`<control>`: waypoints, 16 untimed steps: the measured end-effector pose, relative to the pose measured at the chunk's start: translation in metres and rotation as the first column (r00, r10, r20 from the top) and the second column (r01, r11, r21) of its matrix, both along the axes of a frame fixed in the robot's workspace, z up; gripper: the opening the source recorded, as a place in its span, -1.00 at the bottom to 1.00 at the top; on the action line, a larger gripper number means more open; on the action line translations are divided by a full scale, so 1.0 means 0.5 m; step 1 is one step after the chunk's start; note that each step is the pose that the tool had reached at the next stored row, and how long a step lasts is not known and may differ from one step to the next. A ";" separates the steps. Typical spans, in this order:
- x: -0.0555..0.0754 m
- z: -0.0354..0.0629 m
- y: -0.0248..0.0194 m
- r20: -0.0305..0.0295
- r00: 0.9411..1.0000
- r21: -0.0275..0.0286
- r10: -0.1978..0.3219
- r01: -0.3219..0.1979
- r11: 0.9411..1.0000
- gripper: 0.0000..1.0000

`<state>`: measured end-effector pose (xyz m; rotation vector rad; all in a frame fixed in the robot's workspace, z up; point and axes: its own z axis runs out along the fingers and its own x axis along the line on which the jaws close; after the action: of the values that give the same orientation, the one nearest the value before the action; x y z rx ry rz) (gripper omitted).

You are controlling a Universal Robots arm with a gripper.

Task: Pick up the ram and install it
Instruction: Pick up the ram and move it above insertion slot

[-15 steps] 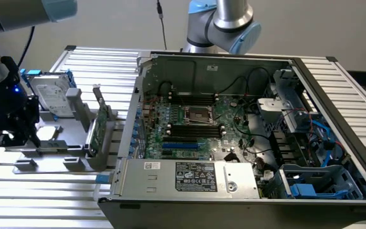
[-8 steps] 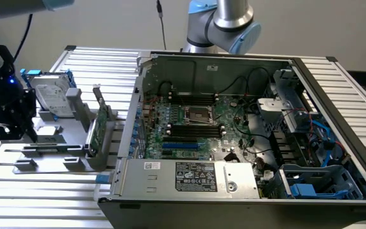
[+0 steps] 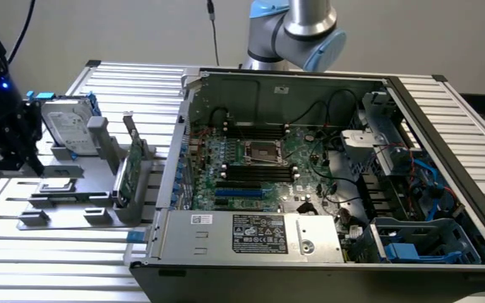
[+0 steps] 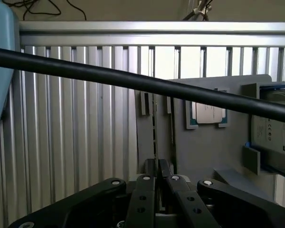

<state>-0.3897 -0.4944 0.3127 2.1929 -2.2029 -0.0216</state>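
In the wrist view the ram (image 4: pixel 155 137) shows edge-on as a thin strip running out from between my fingers (image 4: pixel 148 186), over the grey fixture plate (image 4: pixel 218 147). My gripper (image 4: pixel 157 176) is shut on the ram. I cannot tell whether the ram still sits in the fixture's slot. In the exterior view my black gripper (image 3: pixel 30 161) hangs at the left, over the grey fixture (image 3: pixel 65 214) beside the open computer case (image 3: pixel 327 177). The black memory slots (image 3: pixel 259 172) lie beside the processor socket on the green motherboard (image 3: pixel 251 189).
On the fixture stand a silver hard drive (image 3: pixel 70 129) and a broader green expansion card (image 3: pixel 131 167). A processor chip (image 4: pixel 206 114) lies on the plate. A black cable (image 4: pixel 133 80) crosses the wrist view. The case walls, power supply (image 3: pixel 251 233) and internal wiring crowd the motherboard.
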 end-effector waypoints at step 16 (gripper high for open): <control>0.091 0.118 0.0074 -0.005 1.000 0.002 0.001 -0.001 1.000 -0.72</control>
<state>-0.3439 -0.4908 0.3718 2.1923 -2.2003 -0.0287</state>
